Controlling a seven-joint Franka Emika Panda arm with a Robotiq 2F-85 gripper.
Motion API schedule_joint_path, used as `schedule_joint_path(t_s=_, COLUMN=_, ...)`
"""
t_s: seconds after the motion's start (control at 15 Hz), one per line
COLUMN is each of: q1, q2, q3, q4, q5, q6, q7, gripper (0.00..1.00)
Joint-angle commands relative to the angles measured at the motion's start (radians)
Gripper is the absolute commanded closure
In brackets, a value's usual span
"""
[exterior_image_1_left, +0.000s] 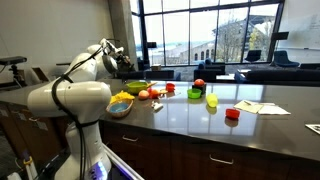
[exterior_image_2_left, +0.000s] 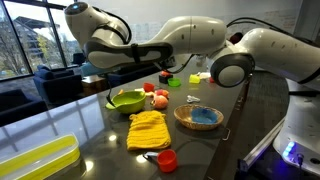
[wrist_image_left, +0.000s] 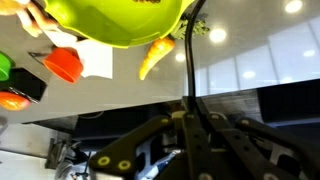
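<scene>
Wrist view: gripper jaws pressed together, we see a thin, black, cord-like thing between them.
Writing: papers at the far counter end, too small for us to read.
Green bowl: on the dark counter, below and ahead of the gripper, apart from it.
Neighbours: carrot just beside the bowl; yellow cloth, woven bowl, red cup nearer the camera.
In the way: arm stretched over the counter above the bowl.

White, rounded arm with black joints, black cable, dark pincer.
</scene>
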Motion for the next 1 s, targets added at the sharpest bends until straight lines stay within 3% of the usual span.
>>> schedule_joint_path(t_s=0.0, q1=0.022, q2=-0.022, q3=-0.014, q4=0.0, q5=-0.03, q6=-0.156, q7=0.163, gripper=0.99)
schedule_joint_path(t_s=0.4, q1=0.049, q2=-0.027, q3=-0.044, q4=0.001, q5=-0.11, q6=-0.379, q7=0.338, gripper=0.99)
schedule_joint_path(t_s=0.93, q1=0.13, q2=-0.078, q3=-0.114, q4=0.001, q5=-0.307, q6=-0.579, q7=0.189, gripper=0.99)
